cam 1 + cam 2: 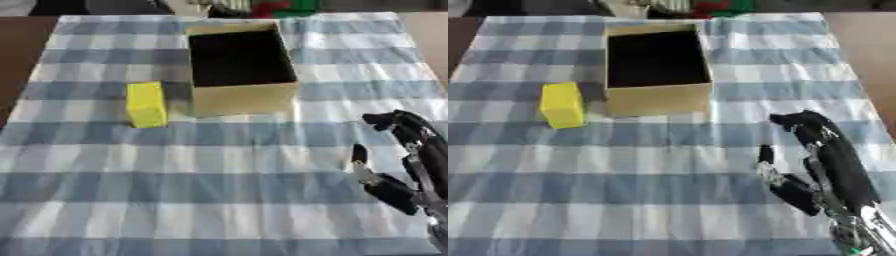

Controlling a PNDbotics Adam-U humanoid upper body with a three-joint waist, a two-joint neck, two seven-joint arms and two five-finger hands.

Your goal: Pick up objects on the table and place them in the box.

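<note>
A yellow block (146,104) lies on the checked cloth just left of the box's near corner. The tan cardboard box (246,99) stands open at the middle back, and its dark inside shows nothing I can make out. My right hand (826,160) hovers over the cloth at the lower right, well to the right of the block and nearer than the box. Its fingers are relaxed and spread, with the thumb (766,155) pointing up, and it holds nothing. My left hand does not show in either view.
A blue and white checked cloth (175,190) covers the table. Brown table edges (17,45) show at the far left and far right. Some red and green items (284,7) sit beyond the cloth's far edge.
</note>
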